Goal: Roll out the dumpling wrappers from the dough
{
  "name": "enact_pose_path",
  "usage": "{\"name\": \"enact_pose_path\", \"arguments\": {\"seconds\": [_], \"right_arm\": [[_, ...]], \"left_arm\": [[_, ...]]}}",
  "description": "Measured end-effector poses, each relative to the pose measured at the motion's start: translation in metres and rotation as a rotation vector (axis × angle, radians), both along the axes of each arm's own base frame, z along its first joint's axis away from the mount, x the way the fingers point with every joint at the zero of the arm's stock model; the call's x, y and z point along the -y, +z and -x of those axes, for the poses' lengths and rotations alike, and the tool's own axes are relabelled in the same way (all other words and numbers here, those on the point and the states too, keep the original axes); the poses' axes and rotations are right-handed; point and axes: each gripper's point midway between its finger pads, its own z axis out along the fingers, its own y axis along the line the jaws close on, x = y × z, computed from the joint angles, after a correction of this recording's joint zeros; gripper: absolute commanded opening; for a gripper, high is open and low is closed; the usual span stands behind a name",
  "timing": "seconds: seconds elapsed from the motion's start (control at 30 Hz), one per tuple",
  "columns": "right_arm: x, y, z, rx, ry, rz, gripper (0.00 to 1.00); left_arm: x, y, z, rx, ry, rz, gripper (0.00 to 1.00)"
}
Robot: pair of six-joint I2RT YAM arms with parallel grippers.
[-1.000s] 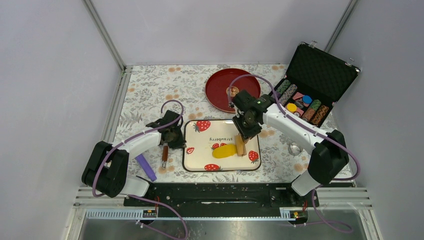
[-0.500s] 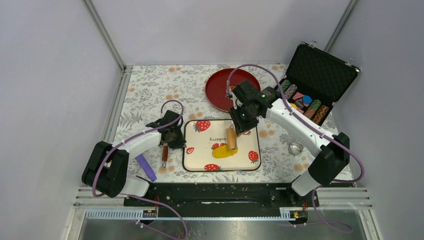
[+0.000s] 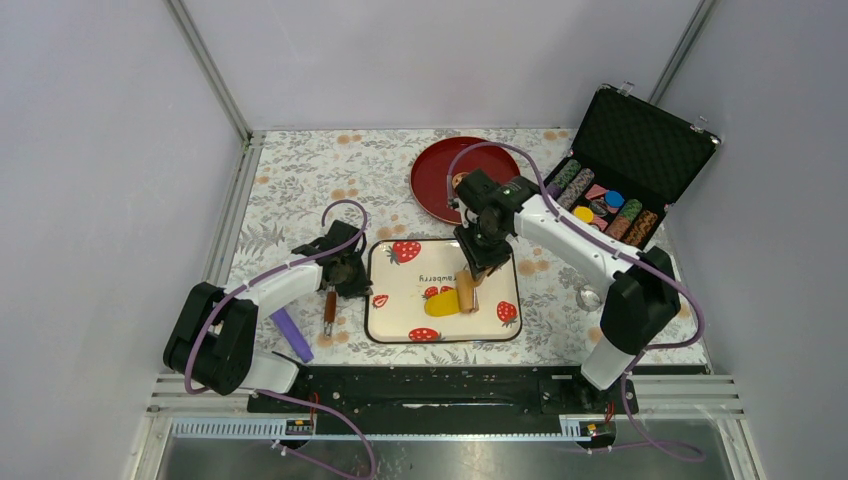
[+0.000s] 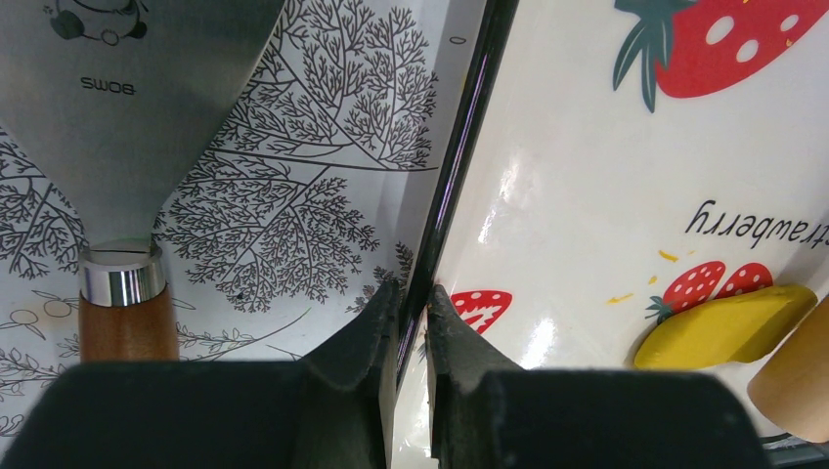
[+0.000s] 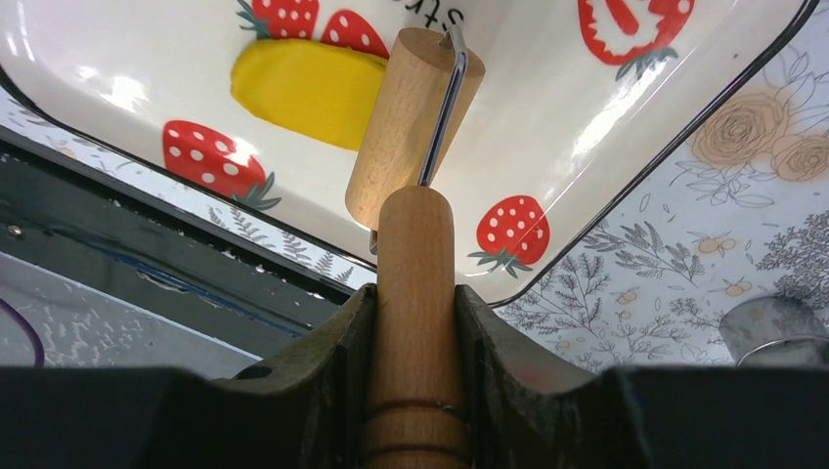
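The dough [image 3: 441,304] is a flattened yellow patch on the strawberry-print tray [image 3: 400,330]. A wooden roller [image 3: 466,293] lies on the dough's right end. My right gripper [image 3: 483,262] is shut on the roller's handle [image 5: 415,293], with the roller head [image 5: 411,117] beside the dough [image 5: 303,90]. My left gripper [image 4: 413,293] is shut on the tray's black left rim [image 4: 459,166], seen from above as the left gripper [image 3: 360,283] at that edge. The dumpling wrappers are out of view.
A metal scraper [image 3: 329,308] with a wooden handle and a purple stick [image 3: 292,334] lie left of the tray. A red plate [image 3: 440,185] sits behind it. An open poker chip case [image 3: 620,180] stands at the back right. A metal ring cutter [image 3: 590,296] lies right of the tray.
The right gripper swept the roller from right of the dough up and leftward, then back down onto the dough's right end. The left gripper stayed on the tray rim.
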Motion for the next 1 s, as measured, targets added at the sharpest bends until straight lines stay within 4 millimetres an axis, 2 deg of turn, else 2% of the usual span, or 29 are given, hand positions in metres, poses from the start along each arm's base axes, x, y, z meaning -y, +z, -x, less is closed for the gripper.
{"name": "enact_pose_path", "arguments": {"seconds": [0.13,1.0], "right_arm": [[0.005,-0.01,0.006,-0.025,0.0,0.022,0.0],[0.008,-0.018,0.007,-0.007,-0.003,0.021,0.0]], "left_arm": [[0.0,0.0,0.0,0.0,0.0,0.0,0.0],[0.0,0.0,0.0,0.0,0.0,0.0,0.0]]}}
